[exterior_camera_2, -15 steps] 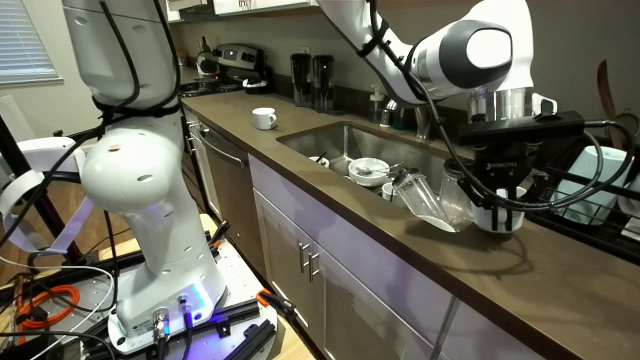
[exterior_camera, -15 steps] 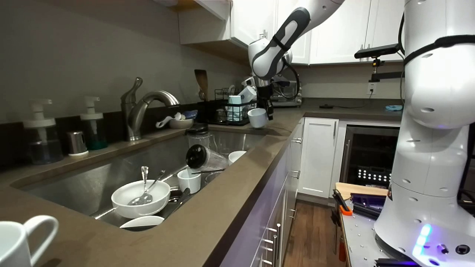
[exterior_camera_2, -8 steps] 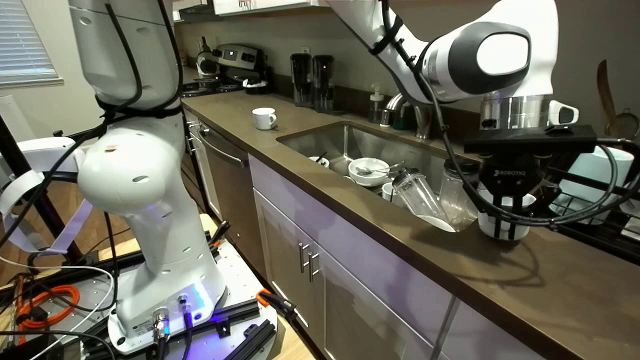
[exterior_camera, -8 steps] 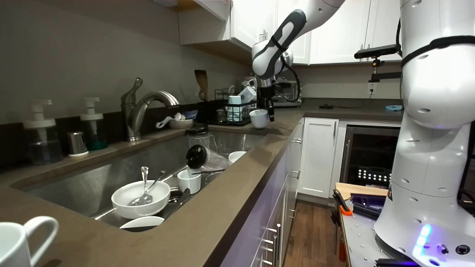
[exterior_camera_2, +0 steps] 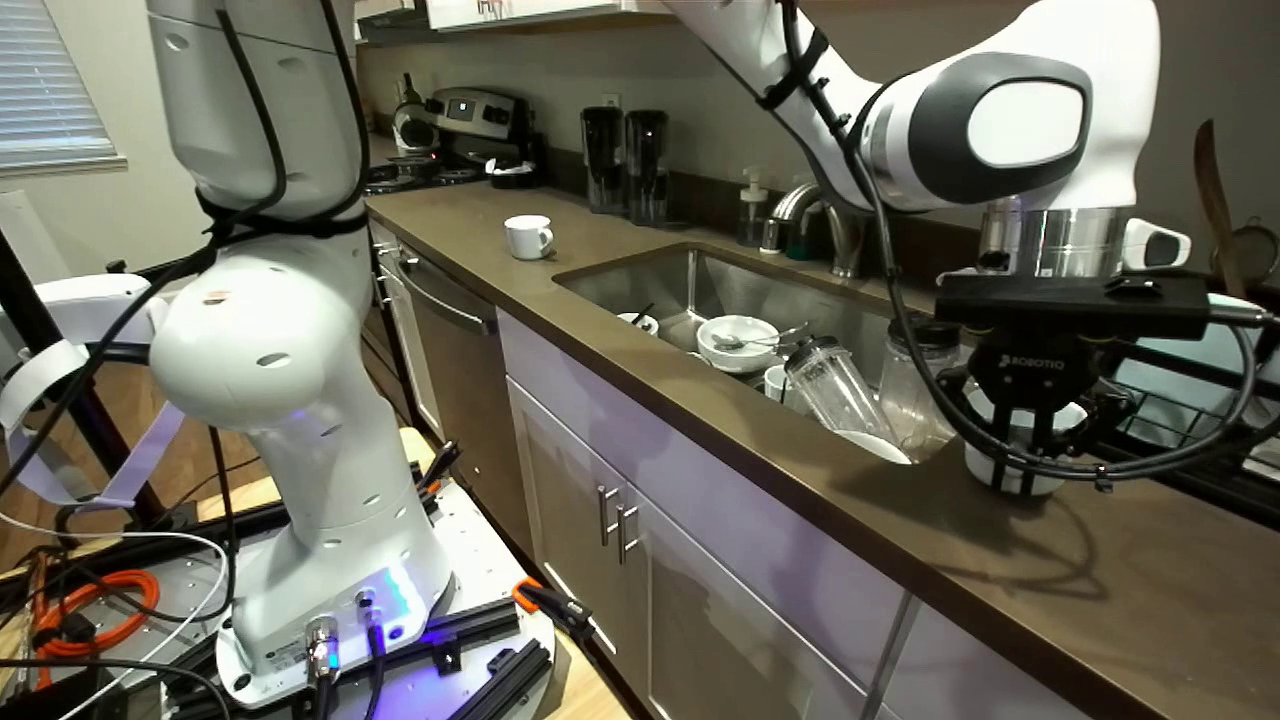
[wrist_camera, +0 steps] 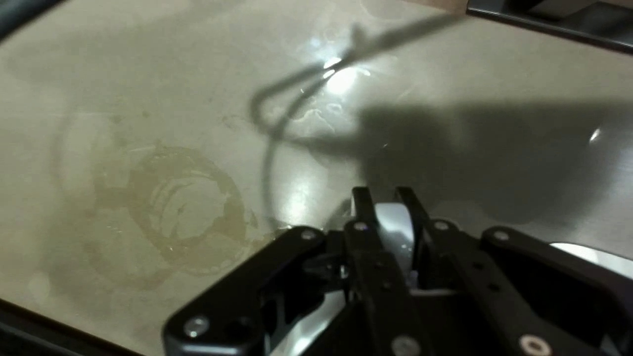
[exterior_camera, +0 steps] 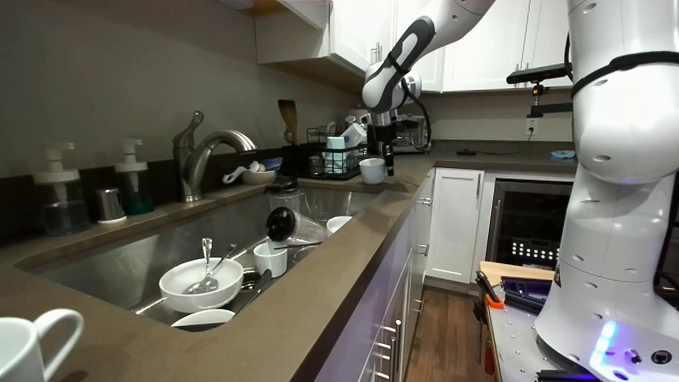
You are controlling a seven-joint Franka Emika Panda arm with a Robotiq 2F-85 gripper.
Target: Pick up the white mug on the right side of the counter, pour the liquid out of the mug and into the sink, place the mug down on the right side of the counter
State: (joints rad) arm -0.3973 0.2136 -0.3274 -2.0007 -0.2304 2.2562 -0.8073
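here, jaws clenched on the white mug [exterior_camera: 372,172], ring-marked brown counter [wrist_camera: 148,99] beneath, white cabinets [exterior_camera: 477,53] beyond.

Ambient light is moderate and falls from above. In both exterior views, the rear wall [exterior_camera: 159,69] reads dim and the white robot arm [exterior_camera_2: 1115,125] shows near-saturated highlights. A light strip [exterior_camera: 603,344] on the robot base [exterior_camera: 628,313] emits blue-white light with a violet fringe. The cabinet front [exterior_camera_2: 700,465] carries a violet cast; window blinds [exterior_camera_2: 52,85] read bright and cool. The end effector [wrist_camera: 383,194] and a cable [exterior_camera_2: 1100,470] cast shadows on the bench [exterior_camera_2: 1180,560]. Wrist view: focus is soft; intense glare marks the bench; a broad, diffuse shadow darkens the right-hand area; black parts show little surface detail.
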